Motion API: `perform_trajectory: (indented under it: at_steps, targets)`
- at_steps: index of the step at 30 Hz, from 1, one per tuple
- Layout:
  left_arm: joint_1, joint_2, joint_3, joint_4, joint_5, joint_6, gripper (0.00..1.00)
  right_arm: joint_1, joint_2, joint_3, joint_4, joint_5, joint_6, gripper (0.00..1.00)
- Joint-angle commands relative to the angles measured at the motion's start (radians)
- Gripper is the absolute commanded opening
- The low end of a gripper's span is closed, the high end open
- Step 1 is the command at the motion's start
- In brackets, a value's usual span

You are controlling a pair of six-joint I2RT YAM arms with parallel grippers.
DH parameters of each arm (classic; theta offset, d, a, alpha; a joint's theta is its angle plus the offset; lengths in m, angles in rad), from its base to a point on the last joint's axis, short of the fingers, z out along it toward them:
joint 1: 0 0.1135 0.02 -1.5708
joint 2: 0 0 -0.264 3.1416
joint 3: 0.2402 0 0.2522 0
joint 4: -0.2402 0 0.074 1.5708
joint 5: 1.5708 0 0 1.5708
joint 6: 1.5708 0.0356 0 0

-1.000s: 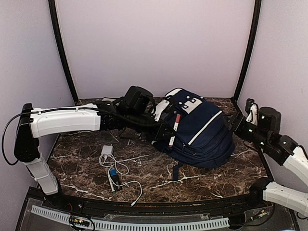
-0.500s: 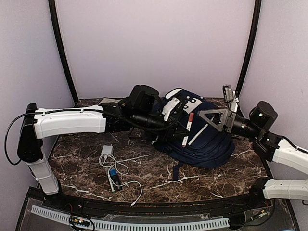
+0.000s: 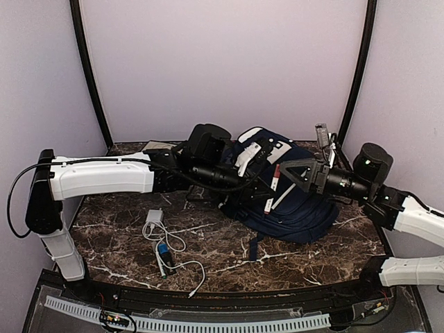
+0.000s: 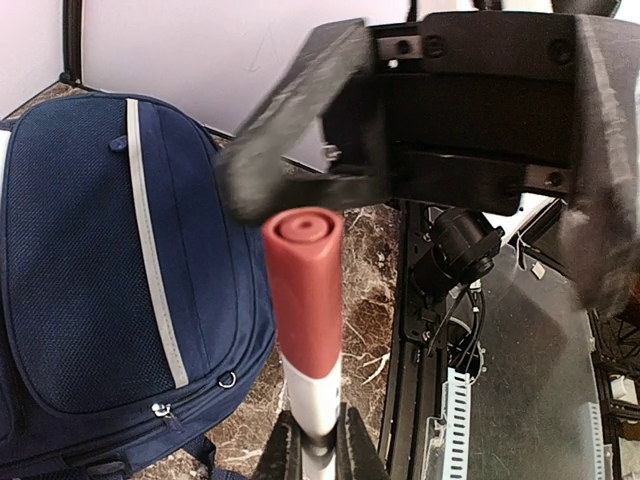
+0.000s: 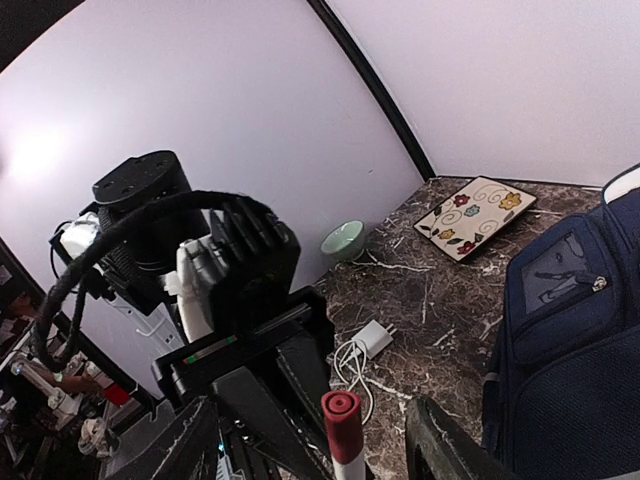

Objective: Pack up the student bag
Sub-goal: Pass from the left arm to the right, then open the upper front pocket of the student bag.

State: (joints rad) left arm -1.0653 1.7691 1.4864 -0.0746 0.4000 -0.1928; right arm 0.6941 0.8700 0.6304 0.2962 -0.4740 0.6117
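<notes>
The student bag (image 3: 295,191), navy with white stripes, lies on the marble table at the back right; it also shows in the left wrist view (image 4: 90,280) and the right wrist view (image 5: 575,330). My left gripper (image 3: 263,189) (image 4: 318,452) is shut on the white barrel of a marker (image 3: 272,186) with red caps, held up in front of the bag. The marker's red cap (image 4: 305,285) (image 5: 340,415) points into my right gripper (image 3: 288,173) (image 5: 315,430). That gripper is open, its black fingers (image 4: 290,140) standing either side of the cap without touching it.
A white charger with coiled cable (image 3: 154,216) (image 5: 375,338) and a small blue item (image 3: 163,251) lie on the table's front left. A green bowl (image 5: 343,240) and a flowered flat pad (image 5: 472,215) sit at the back left. Black corner posts (image 3: 87,69) frame the booth.
My right arm has swung in from the right edge to the marker's upper end, bracketing its cap. My left gripper has carried the marker slightly up and to the right.
</notes>
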Motion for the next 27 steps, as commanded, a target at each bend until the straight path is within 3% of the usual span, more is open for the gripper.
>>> perform_trajectory:
  at_steps: [1,4,10,12,15,16,18,19,23,27]
  targets:
    - [-0.013,-0.007,0.034,0.041,0.014,0.021,0.00,0.005,0.029,0.038,-0.041,0.010,-0.026,0.64]
    - [-0.015,-0.006,0.032,0.045,0.008,0.020,0.00,0.007,0.054,0.039,-0.041,-0.010,-0.023,0.61]
    - [-0.016,-0.002,0.035,0.044,0.007,0.021,0.00,0.008,0.066,0.019,0.019,-0.042,0.003,0.14]
    - [-0.016,-0.001,0.035,0.041,-0.003,0.021,0.00,0.007,0.060,0.021,-0.011,-0.016,0.006,0.05]
    - [-0.016,0.014,0.044,0.015,-0.038,0.021,0.00,-0.002,0.014,0.019,-0.077,0.072,0.003,0.00]
    - [-0.015,0.025,0.056,-0.008,-0.064,0.024,0.07,-0.016,-0.010,0.027,-0.133,0.142,0.002,0.00]
    - [-0.016,0.060,0.097,-0.080,-0.147,0.043,0.40,-0.072,-0.071,0.033,-0.261,0.238,0.012,0.00]
    - [-0.017,0.087,0.132,-0.127,-0.184,0.063,0.46,-0.117,-0.106,0.027,-0.319,0.300,0.024,0.00]
    - [-0.065,0.226,0.337,-0.321,-0.387,0.227,0.57,-0.300,-0.312,-0.028,-0.459,0.457,0.082,0.00]
    - [-0.110,0.380,0.506,-0.370,-0.562,0.346,0.70,-0.355,-0.380,-0.028,-0.557,0.572,0.043,0.00]
